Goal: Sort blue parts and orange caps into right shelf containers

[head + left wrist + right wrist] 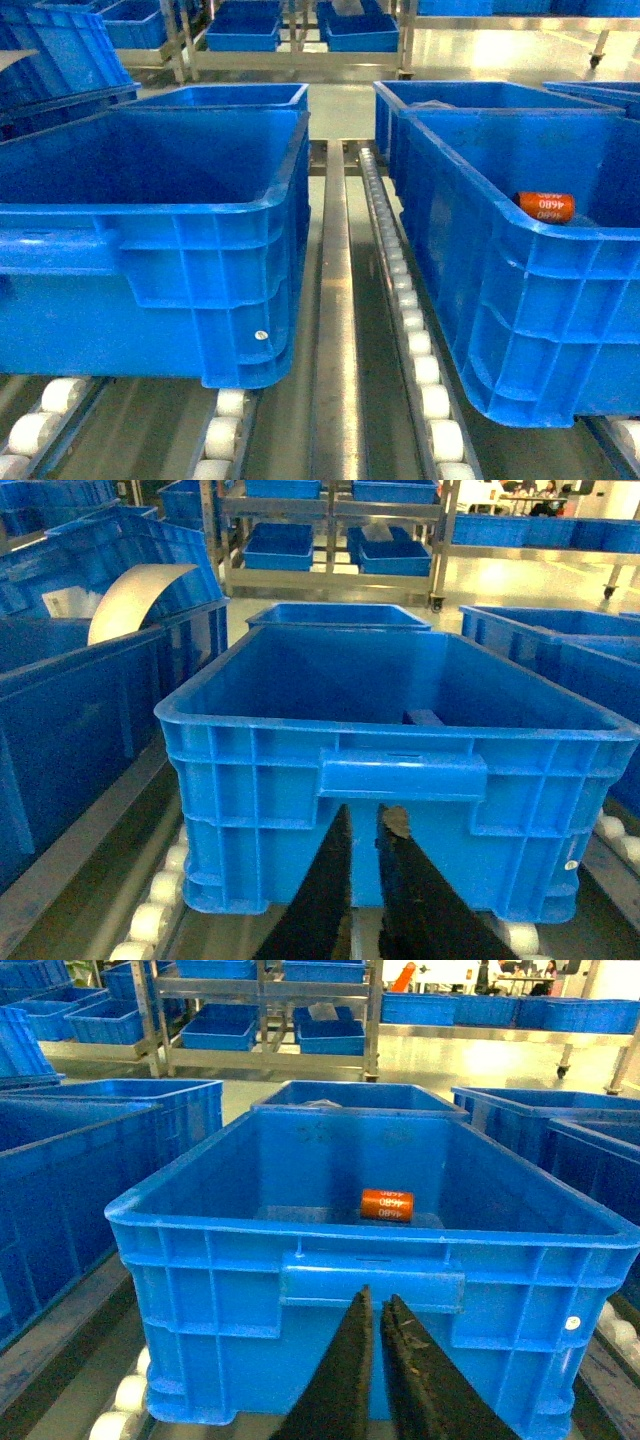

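In right crate (pixel 300 1250): one orange cap (pixel 387 1204) lying on side on floor, so already sorted. Right claw (pixel 376 1360) nearly closed, empty, parked outside near wall. Left claw (pixel 362 880) likewise, before left crate (pixel 400 780). One blue part visible in left crate.

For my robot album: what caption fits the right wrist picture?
Shut right gripper faces a blue crate holding one orange cap.

One orange cap (pixel 545 205) is counted, lying in one of two large blue crates (pixel 150 215) at the front; two grippers (pixel 365 880) are seen.
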### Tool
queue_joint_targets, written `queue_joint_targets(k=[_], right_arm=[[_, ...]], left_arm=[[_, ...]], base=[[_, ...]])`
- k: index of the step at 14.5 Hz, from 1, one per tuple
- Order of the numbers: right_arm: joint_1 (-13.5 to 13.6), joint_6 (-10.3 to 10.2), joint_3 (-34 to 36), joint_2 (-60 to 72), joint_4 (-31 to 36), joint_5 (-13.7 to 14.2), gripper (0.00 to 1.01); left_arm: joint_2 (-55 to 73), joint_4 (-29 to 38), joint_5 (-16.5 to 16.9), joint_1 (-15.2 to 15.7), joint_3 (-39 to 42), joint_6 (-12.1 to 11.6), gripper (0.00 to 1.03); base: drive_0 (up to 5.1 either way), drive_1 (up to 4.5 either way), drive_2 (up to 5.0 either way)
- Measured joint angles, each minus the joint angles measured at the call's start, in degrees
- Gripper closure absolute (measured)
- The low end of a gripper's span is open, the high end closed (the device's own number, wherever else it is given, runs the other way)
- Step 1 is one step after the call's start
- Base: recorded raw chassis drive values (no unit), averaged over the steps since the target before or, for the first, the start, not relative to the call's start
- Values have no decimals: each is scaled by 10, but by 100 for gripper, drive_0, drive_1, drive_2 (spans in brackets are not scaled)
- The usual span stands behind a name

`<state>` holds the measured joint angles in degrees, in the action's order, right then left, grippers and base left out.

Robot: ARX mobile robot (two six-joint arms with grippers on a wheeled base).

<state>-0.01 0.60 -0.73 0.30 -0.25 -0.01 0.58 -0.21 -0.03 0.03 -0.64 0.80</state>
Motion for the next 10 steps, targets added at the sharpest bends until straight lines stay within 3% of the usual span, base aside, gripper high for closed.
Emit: queue_joint_targets(k=[2, 8, 10], right_arm=[[0, 0, 0, 0, 0, 0, 65], [0, 0, 0, 0, 0, 0, 2], [0, -1, 0, 0, 0, 0, 3]], left_arm=[[0, 0, 0, 0, 0, 0, 68], [0, 0, 0, 0, 0, 0, 6], [0, 0, 0, 0, 0, -2, 5]], base=[[0, 0, 0], [0, 0, 0], [0, 0, 0]])
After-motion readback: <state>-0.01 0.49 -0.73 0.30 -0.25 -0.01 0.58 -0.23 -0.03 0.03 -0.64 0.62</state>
